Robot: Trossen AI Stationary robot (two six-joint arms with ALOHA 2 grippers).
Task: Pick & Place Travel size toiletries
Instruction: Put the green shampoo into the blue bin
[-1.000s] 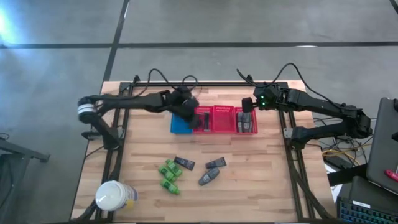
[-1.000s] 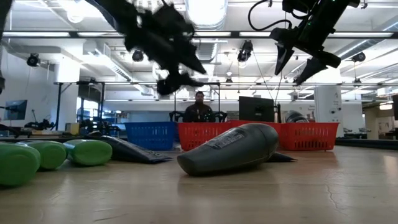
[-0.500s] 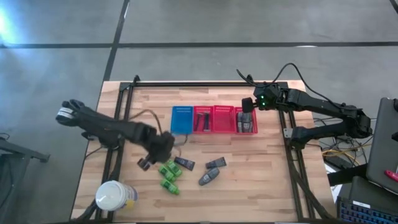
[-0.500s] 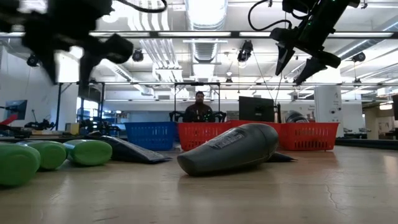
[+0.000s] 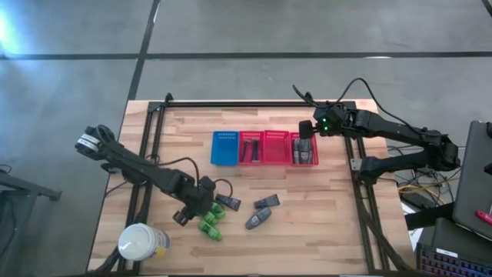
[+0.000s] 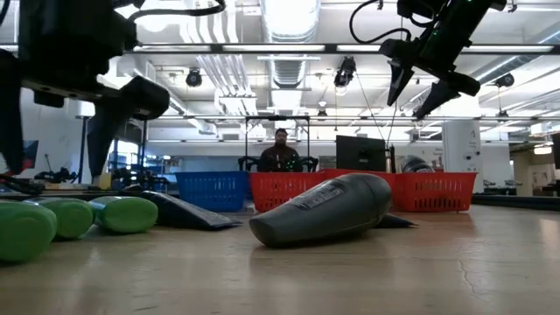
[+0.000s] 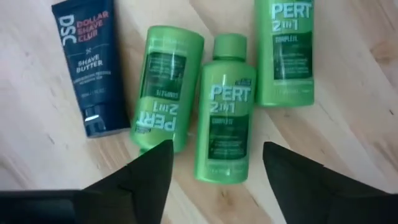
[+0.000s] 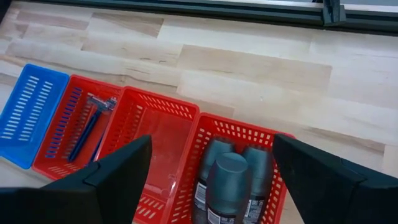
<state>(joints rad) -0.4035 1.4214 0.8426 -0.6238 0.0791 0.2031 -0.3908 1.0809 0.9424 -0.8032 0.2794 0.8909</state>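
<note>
Pale wood table [image 7: 50, 155] lies under the left gripper [image 7: 214, 168], jaws apart, straddling the middle green bottle [image 7: 225, 112] (light, slick plastic, likely); grip its body crosswise. Right gripper [image 8: 211, 168] gapes over baskets.

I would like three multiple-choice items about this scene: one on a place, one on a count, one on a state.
1. Where do the razors lie?
A. blue basket
B. red basket beside the blue one
C. bare table

2. How many green bottles are under the left gripper?
A. one
B. three
C. five

3. The right gripper is:
A. open, empty
B. shut on a tube
C. out of view

Key: 1 B, the right wrist view shows them there; 2 B, the left wrist view shows three; 3 A, its jaws stand apart over the baskets.
</note>
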